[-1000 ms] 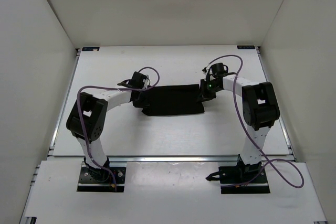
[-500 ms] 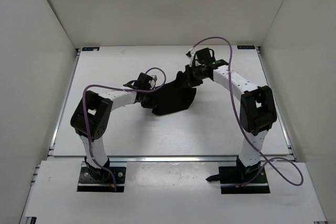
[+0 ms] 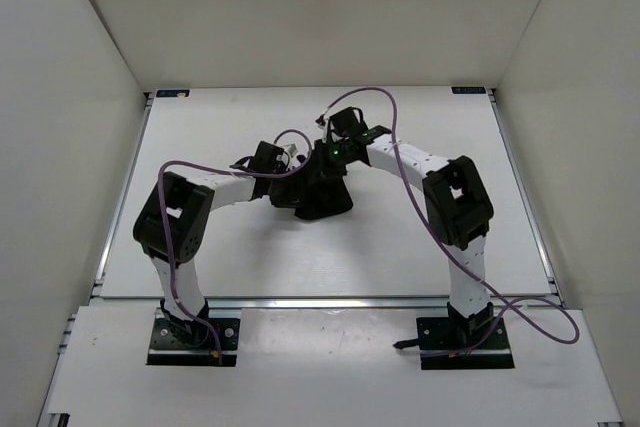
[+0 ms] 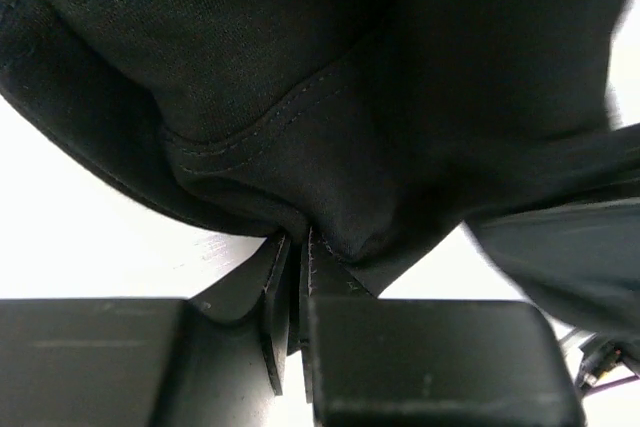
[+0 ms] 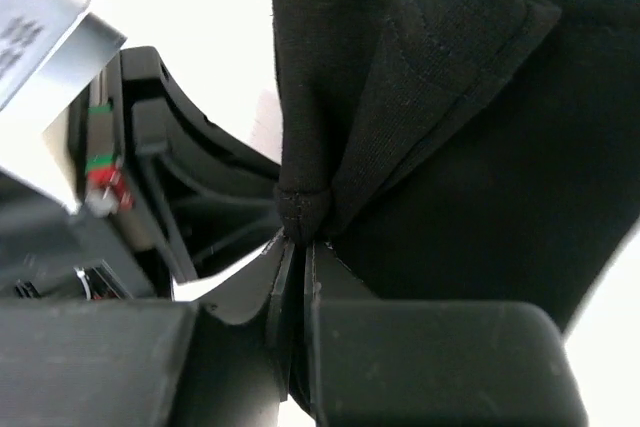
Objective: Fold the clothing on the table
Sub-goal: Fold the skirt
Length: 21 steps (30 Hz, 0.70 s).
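The black clothing (image 3: 322, 197) is bunched into a narrow heap at the middle of the white table (image 3: 400, 247). My left gripper (image 3: 283, 175) is shut on the garment's left edge; the wrist view shows a stitched hem of the clothing (image 4: 300, 127) pinched at the left gripper (image 4: 302, 239). My right gripper (image 3: 318, 159) has reached across to the left and is shut on the garment's other end. In the right wrist view a folded corner of the clothing (image 5: 420, 67) is pinched at the right gripper (image 5: 300, 239). The two grippers sit close together above the heap.
The left arm's wrist body (image 5: 150, 177) shows just beyond the right gripper's fingers, very near. Purple cables (image 3: 380, 97) loop over both arms. Metal rails (image 3: 120, 207) edge the table, and white walls (image 3: 60, 97) stand on three sides.
My right gripper has swept leftward across the table with the garment's right end, doubling the flat cloth over into a narrow heap beside the left gripper. The left gripper has moved a short way.
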{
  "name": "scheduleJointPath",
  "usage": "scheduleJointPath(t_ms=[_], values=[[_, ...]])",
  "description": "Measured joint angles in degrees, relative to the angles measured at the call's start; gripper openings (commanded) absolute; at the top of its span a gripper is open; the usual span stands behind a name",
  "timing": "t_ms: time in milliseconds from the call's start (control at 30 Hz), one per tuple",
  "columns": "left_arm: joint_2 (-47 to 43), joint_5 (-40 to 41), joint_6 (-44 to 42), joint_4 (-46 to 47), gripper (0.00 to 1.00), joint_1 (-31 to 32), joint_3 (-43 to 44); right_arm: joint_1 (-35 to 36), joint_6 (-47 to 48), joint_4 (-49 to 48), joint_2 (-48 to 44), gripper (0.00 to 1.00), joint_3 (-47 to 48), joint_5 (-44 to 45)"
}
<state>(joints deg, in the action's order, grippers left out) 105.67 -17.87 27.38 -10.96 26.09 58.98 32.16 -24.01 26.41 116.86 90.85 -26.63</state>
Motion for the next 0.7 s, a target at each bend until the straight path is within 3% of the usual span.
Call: scheduleJointPath(t_ms=[133,167,233,300,367,433,567,700], values=[[0.00,-1.51,-0.11,0.57,0.05,-0.70,-0.46,1.77,-2.23,-0.57,3.54,0.00,1.86,-0.44],[0.00,-1.81,-0.15,0.57,0.06,-0.87,-0.50,2.12,-2.80,-0.79,4.11,0.06,2.10,-0.46],[0.00,-2.45,-0.39,0.59,0.12,-1.40,-0.68,2.71,-3.80,-0.57,5.14,0.23,2.93,-0.35],[-0.11,-3.10,-0.55,0.66,0.25,-2.01,-1.09,2.84,-4.22,0.87,5.62,0.58,3.98,0.31],[-0.46,-4.22,-0.83,0.02,0.37,-3.17,-1.36,2.71,-3.65,2.69,5.62,0.64,4.90,1.66],[-1.03,-5.38,-1.38,-0.39,0.58,-4.59,-1.55,2.05,-3.91,2.75,5.53,0.65,5.81,2.23],[-3.96,-7.93,-1.75,-1.57,0.77,-7.74,-2.56,0.15,-4.61,2.62,2.84,0.64,5.40,2.14],[-7.74,-8.52,-2.10,-3.61,0.77,-11.34,-2.64,-2.27,-5.16,1.05,-4.15,0.43,2.36,3.02]])
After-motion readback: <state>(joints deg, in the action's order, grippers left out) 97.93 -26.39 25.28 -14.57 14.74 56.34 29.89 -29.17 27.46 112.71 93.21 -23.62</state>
